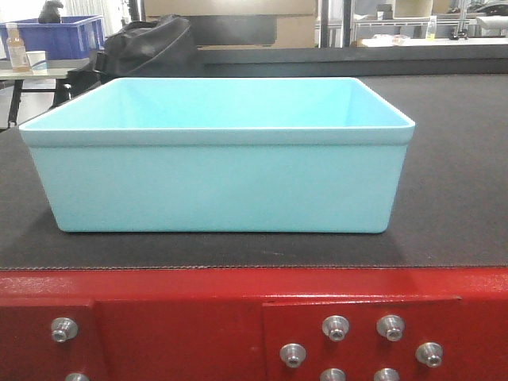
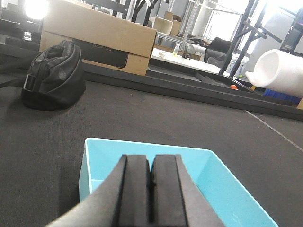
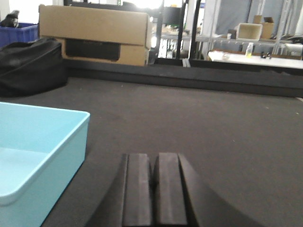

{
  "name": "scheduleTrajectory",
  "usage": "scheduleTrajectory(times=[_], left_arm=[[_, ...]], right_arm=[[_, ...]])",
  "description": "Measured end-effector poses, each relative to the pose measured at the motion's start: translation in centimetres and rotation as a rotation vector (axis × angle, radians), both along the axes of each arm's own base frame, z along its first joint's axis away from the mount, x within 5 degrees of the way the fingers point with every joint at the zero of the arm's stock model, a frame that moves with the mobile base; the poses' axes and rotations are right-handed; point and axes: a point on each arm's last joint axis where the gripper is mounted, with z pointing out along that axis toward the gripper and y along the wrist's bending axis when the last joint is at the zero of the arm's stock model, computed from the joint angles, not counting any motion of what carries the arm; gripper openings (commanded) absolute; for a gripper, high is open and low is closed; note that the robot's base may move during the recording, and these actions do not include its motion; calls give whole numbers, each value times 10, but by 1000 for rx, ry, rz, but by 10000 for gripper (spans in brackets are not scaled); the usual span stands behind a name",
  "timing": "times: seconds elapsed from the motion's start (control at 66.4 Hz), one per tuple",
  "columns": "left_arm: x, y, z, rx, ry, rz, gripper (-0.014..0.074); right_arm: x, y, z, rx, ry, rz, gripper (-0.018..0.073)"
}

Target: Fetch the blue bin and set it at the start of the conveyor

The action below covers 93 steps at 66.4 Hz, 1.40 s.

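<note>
The blue bin (image 1: 218, 155), a pale turquoise tub, rests upright and empty on the dark conveyor belt (image 1: 452, 182), just behind the red bolted frame (image 1: 182, 317) of the conveyor start. In the left wrist view my left gripper (image 2: 151, 163) hovers over the bin (image 2: 222, 189), its black pads pressed together with nothing between them. In the right wrist view my right gripper (image 3: 155, 161) is shut and empty over the belt (image 3: 213, 118), to the right of the bin (image 3: 38, 151) and apart from it. Neither gripper shows in the front view.
A black bag (image 1: 151, 44) lies on the belt behind the bin, with a cardboard box (image 2: 97, 35) beyond it. A dark blue crate (image 1: 55, 36) and a bottle (image 1: 16, 48) stand at the far left. Shelving and a white roll (image 2: 277, 68) lie further off.
</note>
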Motion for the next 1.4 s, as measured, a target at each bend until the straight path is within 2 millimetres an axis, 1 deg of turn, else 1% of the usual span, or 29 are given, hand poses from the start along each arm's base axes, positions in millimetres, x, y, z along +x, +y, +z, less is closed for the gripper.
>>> scheduleTrajectory(times=[0.166,0.256,0.406,0.647,1.4], left_arm=[[0,0,0,0,0,0,-111],[0,0,0,0,0,0,-111],[0,0,0,-1,-3,-1,-111],[0,0,0,-1,-3,-1,-111],[0,0,0,3,-4,0,-111]], right_arm=[[-12,0,-25,21,-29,-10,-165],[-17,0,-31,28,-52,-10,-165],[-23,0,-32,29,-67,-13,-165],[-23,0,-35,2,-33,-23,-165],[-23,0,-35,11,-36,-23,-165]])
